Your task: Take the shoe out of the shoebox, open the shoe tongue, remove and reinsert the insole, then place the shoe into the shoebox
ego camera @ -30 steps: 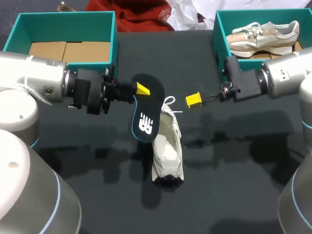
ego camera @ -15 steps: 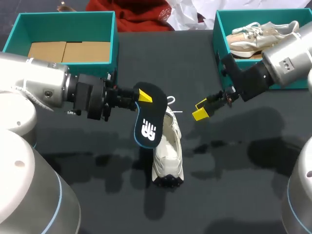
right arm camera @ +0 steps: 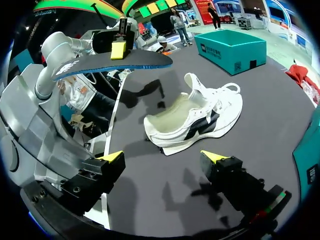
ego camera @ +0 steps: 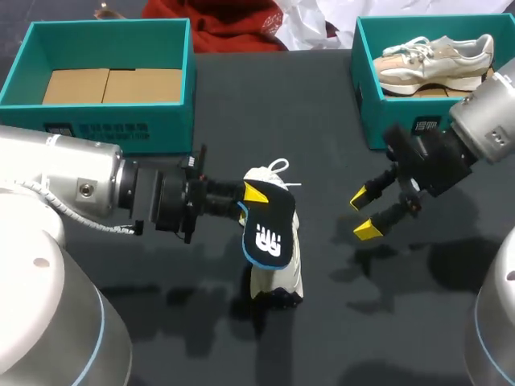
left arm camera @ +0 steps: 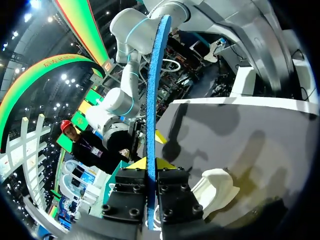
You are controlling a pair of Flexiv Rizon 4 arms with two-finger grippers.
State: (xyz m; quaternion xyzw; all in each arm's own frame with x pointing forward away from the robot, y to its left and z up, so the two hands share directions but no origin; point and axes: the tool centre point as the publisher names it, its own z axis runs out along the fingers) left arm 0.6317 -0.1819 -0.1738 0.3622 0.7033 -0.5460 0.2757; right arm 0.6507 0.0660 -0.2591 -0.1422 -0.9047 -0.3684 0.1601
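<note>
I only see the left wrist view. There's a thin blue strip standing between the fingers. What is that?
Observer: An insole, edge-on to you; its flat face is dark with a white logo.
Operator: Where's the other arm?
Observer: The right gripper hangs open and empty, beside the shoe.
Operator: Any more shoes?
Observer: A second shoe lies in the box at the far right.
</note>
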